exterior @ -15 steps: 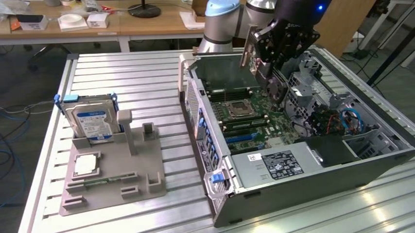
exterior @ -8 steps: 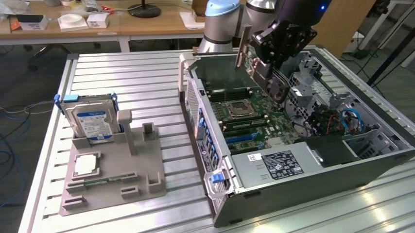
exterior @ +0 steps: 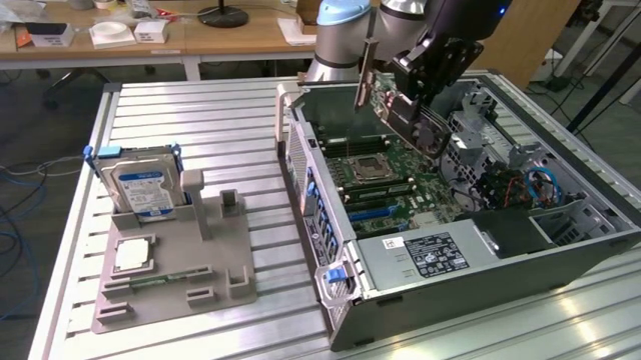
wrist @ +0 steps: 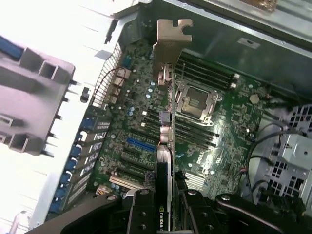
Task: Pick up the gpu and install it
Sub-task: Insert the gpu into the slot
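Observation:
My gripper point(exterior: 421, 94) is shut on the gpu point(exterior: 392, 112), a thin black card that hangs tilted above the open computer case point(exterior: 331, 247). In the wrist view the gpu point(wrist: 165, 161) runs edge-on from between my fingers point(wrist: 142, 214) out to its silvery metal end bracket point(wrist: 170, 41). Below it lies the green motherboard point(wrist: 141, 131) with its empty processor socket point(wrist: 197, 100) and a blue expansion slot point(wrist: 141, 143). The card is clear of the board and touches no slot.
A grey fixture point(exterior: 170, 262) on the slatted metal table point(exterior: 200, 120) holds the silver hard drive point(exterior: 142, 187) upright, a processor point(exterior: 132, 255) and a memory stick point(exterior: 150, 281). Drive cages and blue cables point(exterior: 541, 184) fill the case's far side.

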Action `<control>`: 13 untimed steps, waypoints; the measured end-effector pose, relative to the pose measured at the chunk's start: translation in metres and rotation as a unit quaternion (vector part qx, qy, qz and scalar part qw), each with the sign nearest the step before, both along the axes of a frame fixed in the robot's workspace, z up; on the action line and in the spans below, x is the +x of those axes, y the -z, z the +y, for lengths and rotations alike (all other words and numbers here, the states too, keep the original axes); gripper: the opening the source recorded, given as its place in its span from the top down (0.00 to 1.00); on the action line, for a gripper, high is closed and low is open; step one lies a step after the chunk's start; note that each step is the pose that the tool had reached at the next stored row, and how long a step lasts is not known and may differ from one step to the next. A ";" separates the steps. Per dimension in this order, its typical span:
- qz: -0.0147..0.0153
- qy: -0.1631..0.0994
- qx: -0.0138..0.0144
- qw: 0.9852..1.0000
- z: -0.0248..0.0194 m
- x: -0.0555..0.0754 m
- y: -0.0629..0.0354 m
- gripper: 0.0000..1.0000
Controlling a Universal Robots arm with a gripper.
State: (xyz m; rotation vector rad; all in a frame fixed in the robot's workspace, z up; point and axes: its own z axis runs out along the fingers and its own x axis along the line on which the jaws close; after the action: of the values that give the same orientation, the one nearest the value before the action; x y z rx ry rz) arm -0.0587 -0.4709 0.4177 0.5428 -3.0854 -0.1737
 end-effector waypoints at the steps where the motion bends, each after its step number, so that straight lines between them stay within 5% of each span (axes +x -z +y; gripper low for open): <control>1: 0.000 -0.010 0.000 1.000 0.0000 0.000 0.0000 0.74; 7: 0.000 -0.063 0.000 0.998 0.0000 0.000 0.0000 0.74; 13: 0.000 -0.118 0.000 0.993 0.0000 0.000 0.0000 0.74</control>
State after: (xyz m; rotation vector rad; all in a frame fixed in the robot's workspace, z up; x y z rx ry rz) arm -0.0587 -0.4709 0.4177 0.8991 -2.9875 -0.1711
